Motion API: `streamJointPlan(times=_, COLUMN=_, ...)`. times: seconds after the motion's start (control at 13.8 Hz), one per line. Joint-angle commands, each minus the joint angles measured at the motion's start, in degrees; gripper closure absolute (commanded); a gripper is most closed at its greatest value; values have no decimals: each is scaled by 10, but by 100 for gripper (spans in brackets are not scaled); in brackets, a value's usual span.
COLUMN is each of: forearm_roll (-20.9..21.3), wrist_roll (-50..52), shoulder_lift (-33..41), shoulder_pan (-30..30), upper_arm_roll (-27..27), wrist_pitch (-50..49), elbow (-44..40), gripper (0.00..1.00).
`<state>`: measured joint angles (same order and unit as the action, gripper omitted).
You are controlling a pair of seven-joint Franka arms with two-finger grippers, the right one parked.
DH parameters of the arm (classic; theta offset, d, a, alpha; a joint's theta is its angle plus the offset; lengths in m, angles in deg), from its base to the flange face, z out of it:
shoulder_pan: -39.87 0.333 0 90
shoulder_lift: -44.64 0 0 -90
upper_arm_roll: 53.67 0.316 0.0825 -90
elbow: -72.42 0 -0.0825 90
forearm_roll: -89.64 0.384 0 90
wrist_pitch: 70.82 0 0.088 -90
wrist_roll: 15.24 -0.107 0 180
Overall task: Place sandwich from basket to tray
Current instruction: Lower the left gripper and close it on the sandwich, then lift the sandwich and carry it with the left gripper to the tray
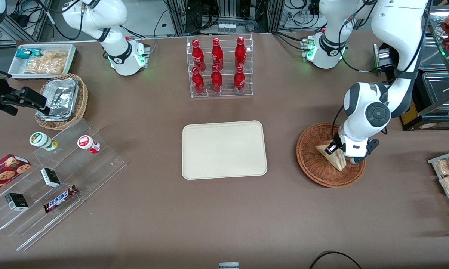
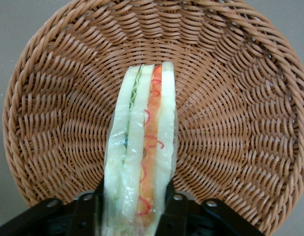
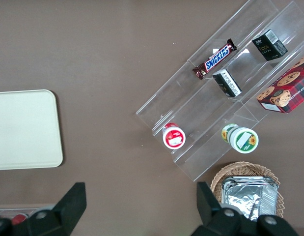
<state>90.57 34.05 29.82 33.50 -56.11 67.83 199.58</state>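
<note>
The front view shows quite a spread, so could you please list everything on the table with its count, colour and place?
sandwich: 1, pale bread with red and green filling, in the basket, between the pincer's fingers
basket: 1, reddish-brown wicker, toward the working arm's end
tray: 1, cream, mid-table
bottles: 6, red, in a clear rack farther from the camera than the tray
tan basket: 1, holding a foil container, toward the parked arm's end
white bin: 1, snack packets inside
clear stepped stand: 1, carrying two round tubs, two dark boxes, a Snickers bar and a cookie box
packets on rack: several, tan, table edge at working arm's end
pincer: 1, dark, down in the basket, closed on the sandwich
</note>
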Motion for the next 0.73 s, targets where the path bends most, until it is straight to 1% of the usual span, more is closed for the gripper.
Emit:
streamJointPlan(times=0.0, forearm_roll=6, wrist_roll=-4, shoulder_lift=4, shoulder_pan=0, upper_arm_roll=-1, wrist_pitch=-14, elbow=-12, gripper=92)
streamJointPlan(times=0.07, forearm_roll=6, wrist_roll=-29, shoulder_lift=8, shoulder_pan=-1, upper_arm_roll=-2, wrist_pitch=-34, elbow=-27, gripper=93)
streamJointPlan(times=0.15, forearm_roll=6, wrist_roll=-62, shoulder_lift=12, shoulder_pan=-4, upper_arm_roll=-3, wrist_pitch=-77, elbow=-50, gripper=94)
streamJointPlan(times=0.22, forearm_roll=6, wrist_roll=-80, shoulder_lift=9, shoulder_pan=-10, upper_arm_roll=-5, wrist_pitch=-133, elbow=-88, gripper=95)
streamJointPlan(times=0.36, forearm_roll=10, wrist_roll=-125, shoulder_lift=-12, shoulder_pan=-43, upper_arm_roll=-4, wrist_pitch=-253, elbow=-178, gripper=93)
streamJointPlan(times=0.44, forearm_roll=10, wrist_roll=-150, shoulder_lift=-27, shoulder_pan=-47, upper_arm_roll=-5, wrist_pitch=-280, elbow=-207, gripper=92)
streamJointPlan(times=0.58, forearm_roll=12, wrist_roll=-166, shoulder_lift=-37, shoulder_pan=-70, upper_arm_roll=-5, wrist_pitch=-293, elbow=-237, gripper=90)
streamJointPlan(times=0.65, forearm_roll=13, wrist_roll=-185, shoulder_lift=-45, shoulder_pan=-83, upper_arm_roll=-5, wrist_pitch=-302, elbow=-251, gripper=91)
